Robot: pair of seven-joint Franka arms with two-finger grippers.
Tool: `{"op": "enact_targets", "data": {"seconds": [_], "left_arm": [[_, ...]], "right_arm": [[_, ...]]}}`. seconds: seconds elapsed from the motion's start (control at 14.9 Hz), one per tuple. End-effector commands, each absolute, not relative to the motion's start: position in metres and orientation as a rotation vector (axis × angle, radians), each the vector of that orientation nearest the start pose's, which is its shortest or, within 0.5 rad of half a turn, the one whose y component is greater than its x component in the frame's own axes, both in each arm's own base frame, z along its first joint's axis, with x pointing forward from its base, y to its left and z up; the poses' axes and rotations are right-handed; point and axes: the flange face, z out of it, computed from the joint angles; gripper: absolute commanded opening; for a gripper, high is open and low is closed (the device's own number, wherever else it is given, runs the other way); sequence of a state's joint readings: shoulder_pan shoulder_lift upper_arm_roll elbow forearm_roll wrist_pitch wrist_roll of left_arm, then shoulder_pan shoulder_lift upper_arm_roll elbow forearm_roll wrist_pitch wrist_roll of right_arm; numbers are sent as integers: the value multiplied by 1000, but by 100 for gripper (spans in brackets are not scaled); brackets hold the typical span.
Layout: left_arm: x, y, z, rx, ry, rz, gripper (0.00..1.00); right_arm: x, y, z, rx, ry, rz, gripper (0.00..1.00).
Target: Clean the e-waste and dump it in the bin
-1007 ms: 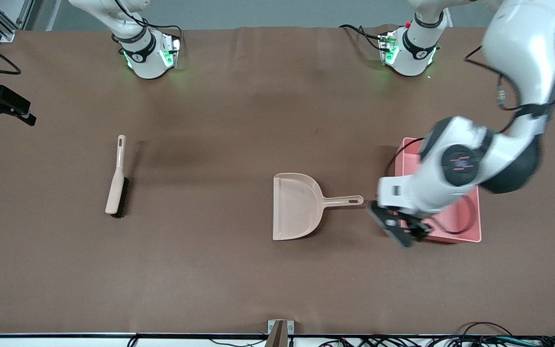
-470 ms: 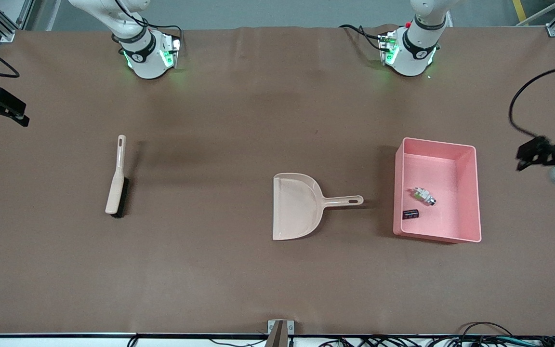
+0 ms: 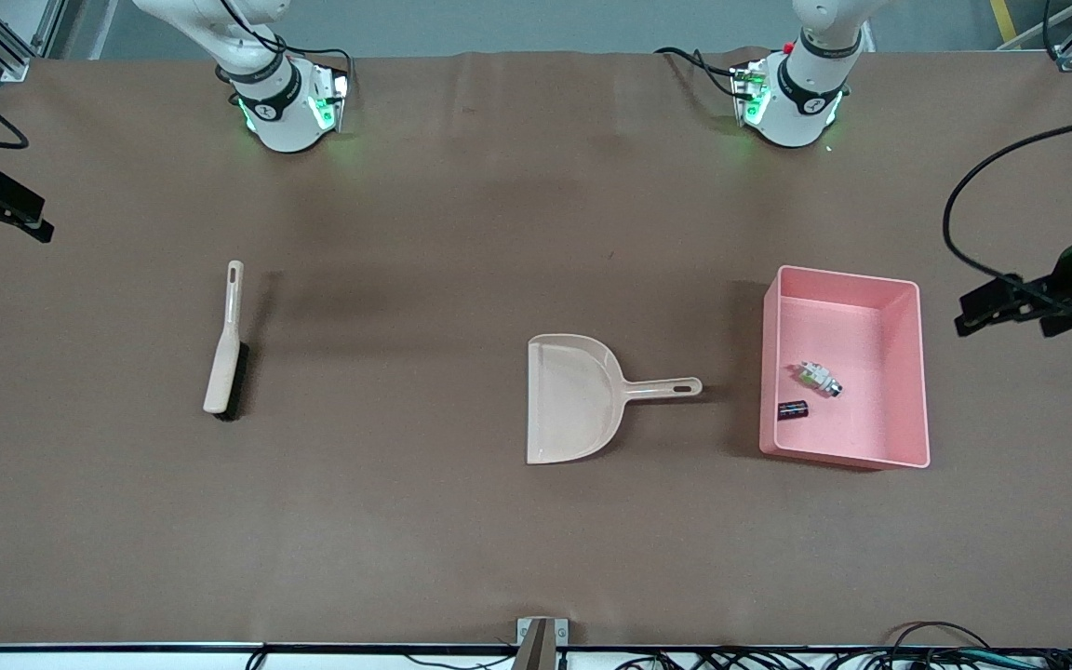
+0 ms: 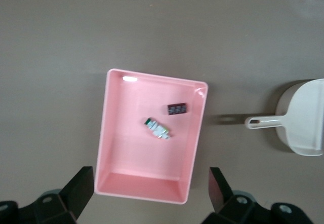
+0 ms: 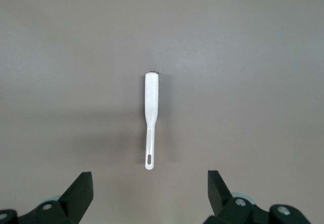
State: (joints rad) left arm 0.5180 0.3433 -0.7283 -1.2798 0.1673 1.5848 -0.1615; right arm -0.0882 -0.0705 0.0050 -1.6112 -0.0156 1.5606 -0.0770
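The pink bin (image 3: 871,326) stands toward the left arm's end of the table. Inside it lie both pieces of e-waste, a white-and-green component (image 3: 819,378) and a small dark chip (image 3: 793,409). In the left wrist view the bin (image 4: 126,158), the component (image 4: 157,128) and the chip (image 4: 176,108) are seen from high above. My left gripper (image 3: 978,312) hangs open and empty in the air, beside the bin at the table's end; its jaws (image 4: 150,183) stand wide apart. My right gripper (image 3: 29,219) is open and empty, high over the right arm's end of the table (image 5: 149,181).
A beige dustpan (image 3: 573,395) lies mid-table with its handle toward the bin, and it also shows in the left wrist view (image 4: 306,122). A beige brush (image 3: 224,344) lies toward the right arm's end, below the right wrist camera (image 5: 150,115). A cable loops by the left gripper.
The left arm has swung away from over the bin's near corner out to the table's end, uncovering the bin and the e-waste in it. The right gripper has barely shifted.
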Motion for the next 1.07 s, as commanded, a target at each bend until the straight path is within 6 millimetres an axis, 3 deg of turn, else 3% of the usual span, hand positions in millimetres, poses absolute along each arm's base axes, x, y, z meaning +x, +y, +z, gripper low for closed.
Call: {"op": "enact_targets", "data": {"seconds": [0.0, 0.07, 0.34, 0.4, 0.47, 0.6, 0.74, 1.01], "left_arm": [[639, -43, 598, -3232, 30, -61, 100], [638, -50, 598, -3224, 51, -51, 100], [641, -23, 589, -3222, 59, -17, 100], [632, -22, 602, -3167, 105, -26, 100], [629, -6, 608, -3158, 97, -41, 100], [622, 8, 611, -3159, 63, -40, 100], [602, 0, 626, -3141, 27, -64, 100], [593, -16, 622, -3120, 45, -70, 100]], "right_arm": [[530, -45, 646, -3144, 12, -29, 100], [530, -45, 646, -3144, 12, -26, 100], [530, -45, 646, -3144, 12, -26, 100], [530, -45, 645, -3144, 12, -22, 100], [530, -45, 645, -3144, 12, -21, 100], [530, -45, 645, -3144, 14, -21, 100], [529, -45, 645, -3144, 12, -19, 100], [529, -45, 645, -3144, 15, -19, 100]]}}
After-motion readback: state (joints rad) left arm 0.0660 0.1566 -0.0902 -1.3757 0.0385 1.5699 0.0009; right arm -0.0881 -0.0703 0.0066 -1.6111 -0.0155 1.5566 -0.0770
